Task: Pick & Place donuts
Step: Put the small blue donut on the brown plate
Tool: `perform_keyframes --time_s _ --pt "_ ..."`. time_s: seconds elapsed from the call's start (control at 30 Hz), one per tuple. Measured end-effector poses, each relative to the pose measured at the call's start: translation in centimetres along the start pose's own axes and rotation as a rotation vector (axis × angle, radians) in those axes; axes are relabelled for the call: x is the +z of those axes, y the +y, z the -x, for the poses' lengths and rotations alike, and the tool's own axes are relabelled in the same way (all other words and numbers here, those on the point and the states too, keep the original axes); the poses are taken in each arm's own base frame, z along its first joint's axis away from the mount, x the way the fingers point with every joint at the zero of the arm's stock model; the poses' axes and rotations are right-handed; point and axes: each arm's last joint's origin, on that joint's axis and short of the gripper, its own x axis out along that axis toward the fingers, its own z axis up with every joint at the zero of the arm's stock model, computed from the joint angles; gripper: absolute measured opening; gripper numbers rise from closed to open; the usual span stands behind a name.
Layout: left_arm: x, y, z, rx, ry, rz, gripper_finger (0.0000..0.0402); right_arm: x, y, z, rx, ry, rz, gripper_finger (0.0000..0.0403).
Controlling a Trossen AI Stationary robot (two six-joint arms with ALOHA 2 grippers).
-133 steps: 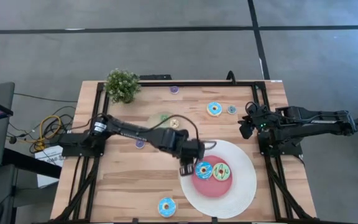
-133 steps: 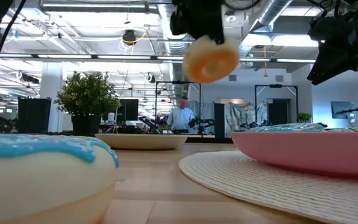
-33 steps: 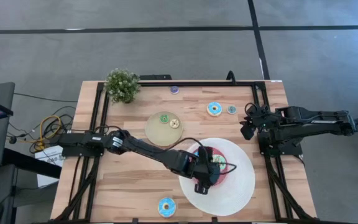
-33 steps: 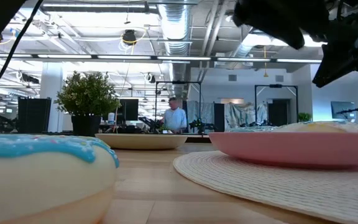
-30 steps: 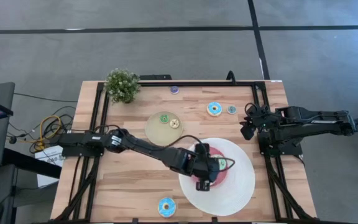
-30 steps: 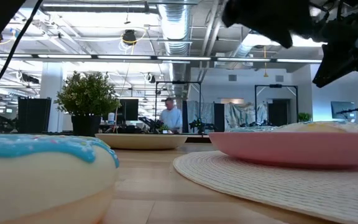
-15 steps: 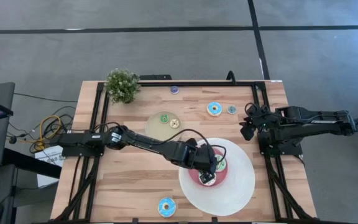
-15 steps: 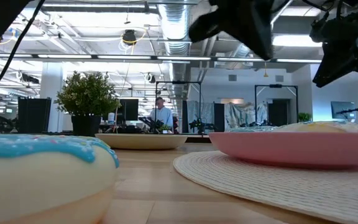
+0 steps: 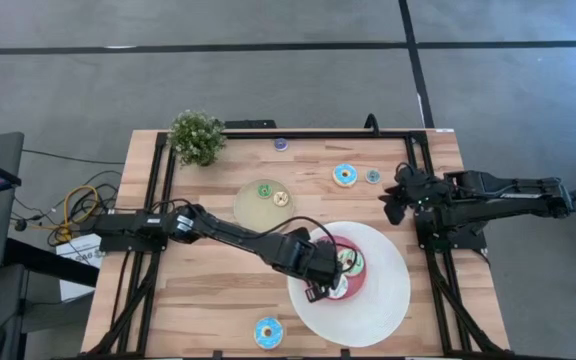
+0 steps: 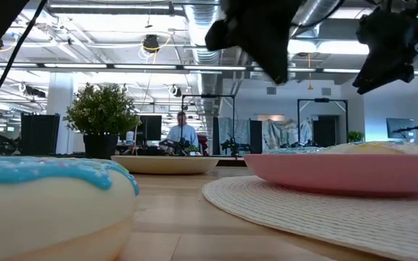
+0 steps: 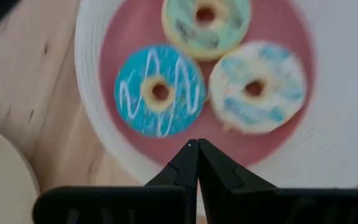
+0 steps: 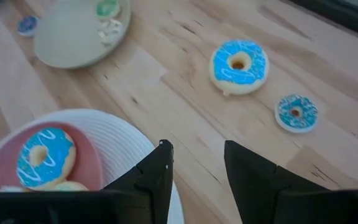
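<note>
Three larger donuts lie flat on the pink centre of the big white plate [image 9: 390,305]: a blue one [image 11: 160,90], a green one [image 11: 206,22] and a white one with blue streaks [image 11: 258,87]. My left gripper [image 11: 197,149] hangs shut above the plate's rim [image 9: 313,291], beside the blue donut, touching nothing. My right gripper [image 12: 197,150] is open in the air near the table's right edge [image 9: 392,205]. Below it on the wood lie a blue donut [image 12: 239,65] and a tiny blue one [image 12: 296,112]. Another blue donut [image 9: 268,331] sits by the near edge.
A small tan plate [image 9: 264,203] left of centre carries a tiny green donut [image 9: 264,188] and a tiny cream one [image 9: 280,198]. A tiny purple donut [image 9: 281,144] lies by the far edge. A potted plant [image 9: 197,136] stands at the far left corner. A person moves in the room behind.
My left gripper has come down and moved a little sideways, now standing over the plate's rim. My right gripper has shifted slightly toward the table's left. The blue and green donuts on the plate have stayed put; my left gripper has set the white one down beside them.
</note>
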Motion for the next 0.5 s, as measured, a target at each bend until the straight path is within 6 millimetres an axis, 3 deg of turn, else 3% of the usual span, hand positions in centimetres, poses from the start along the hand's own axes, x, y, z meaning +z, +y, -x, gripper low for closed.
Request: perform_keyframes --time_s 0.27,0.37,0.5 --pt "-2.7 1.5 -1.1 -0.064 0.033 -0.011 0.0 1.1 1.1 -0.9 0.036 -0.06 -0.024 0.0146" --pt "-4.5 3.2 -0.1 -0.089 -0.026 0.026 0.0 1.6 1.8 -1.8 0.033 -0.069 -0.022 0.0152" --pt "-8.2 6.5 1.8 -0.119 -0.11 0.127 0.0 2.1 2.0 -3.9 -0.104 -0.048 -0.003 0.017"
